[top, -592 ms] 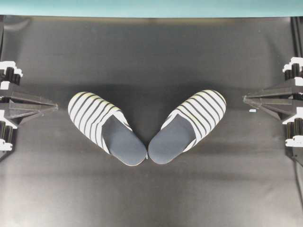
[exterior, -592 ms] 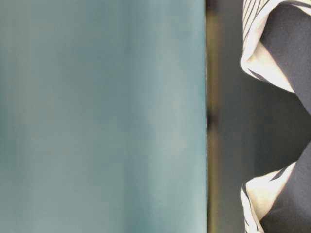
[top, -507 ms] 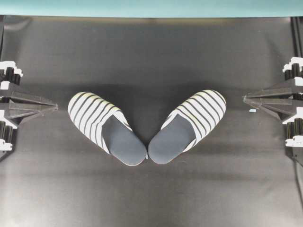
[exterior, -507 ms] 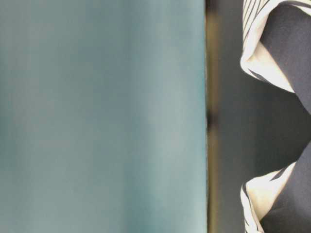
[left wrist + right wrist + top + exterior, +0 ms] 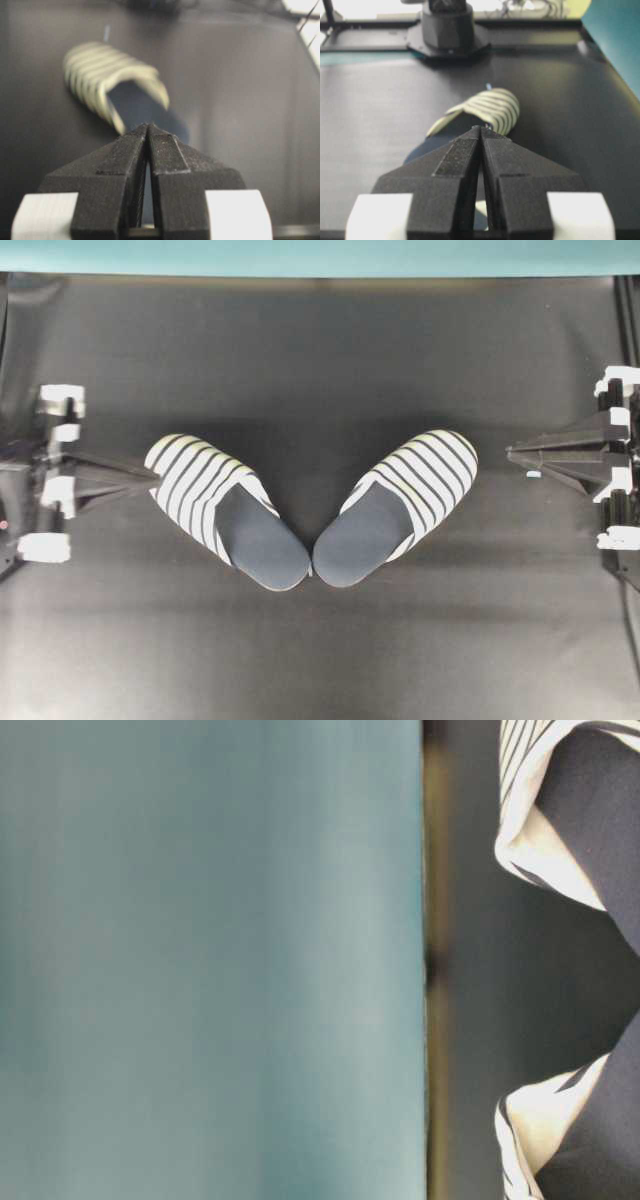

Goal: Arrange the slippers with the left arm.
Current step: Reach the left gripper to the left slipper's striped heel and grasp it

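Two striped slippers (image 5: 310, 505) lie mid-worktop (image 5: 320, 350), heels touching at 6 o'clock, toes splayed toward 10 and 2; left gripper (image 5: 150, 478), jaws closed and empty, reaches the left slipper's toe; right gripper (image 5: 512, 452), likewise closed, sits apart.

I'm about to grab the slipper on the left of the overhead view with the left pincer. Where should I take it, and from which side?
Probably the left slipper's striped toe cover, coming in from the left. It lies flat with that raised cover pointing up-left, closest to the left pincer, which is shut and must open first. The navy heel is flat and meets the other slipper.
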You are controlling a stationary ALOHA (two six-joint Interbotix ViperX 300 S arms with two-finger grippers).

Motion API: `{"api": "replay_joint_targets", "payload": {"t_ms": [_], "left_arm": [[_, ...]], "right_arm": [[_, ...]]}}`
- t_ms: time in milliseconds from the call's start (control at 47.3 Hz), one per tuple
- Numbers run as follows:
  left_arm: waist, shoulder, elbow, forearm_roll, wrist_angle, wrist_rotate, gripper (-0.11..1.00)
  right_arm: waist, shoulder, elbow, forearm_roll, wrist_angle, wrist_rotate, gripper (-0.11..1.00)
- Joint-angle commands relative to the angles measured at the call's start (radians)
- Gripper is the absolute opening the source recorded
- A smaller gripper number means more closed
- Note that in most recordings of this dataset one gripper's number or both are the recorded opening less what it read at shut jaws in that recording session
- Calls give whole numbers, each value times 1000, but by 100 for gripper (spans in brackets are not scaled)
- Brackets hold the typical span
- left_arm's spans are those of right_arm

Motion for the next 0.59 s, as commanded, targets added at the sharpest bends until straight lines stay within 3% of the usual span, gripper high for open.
{"api": "replay_joint_targets", "payload": {"t_ms": [0,106,296,444,571], "left_arm": [[14,100,-98,3,173,-78,0],[18,218,-198,5,347,-158,0],[23,391,-364,5,537,-193,0],[48,512,-499,5,693,-295,1],[52,594,-572,5,811,-321,14]], "right_arm": [[-6,6,-9,2,8,5,0],[-6,5,-8,2,14,5,0],[-6,5,-8,2,15,6,0],[-6,5,-8,3,25,8,0],[-6,3,-5,3,38,8,0]]}}
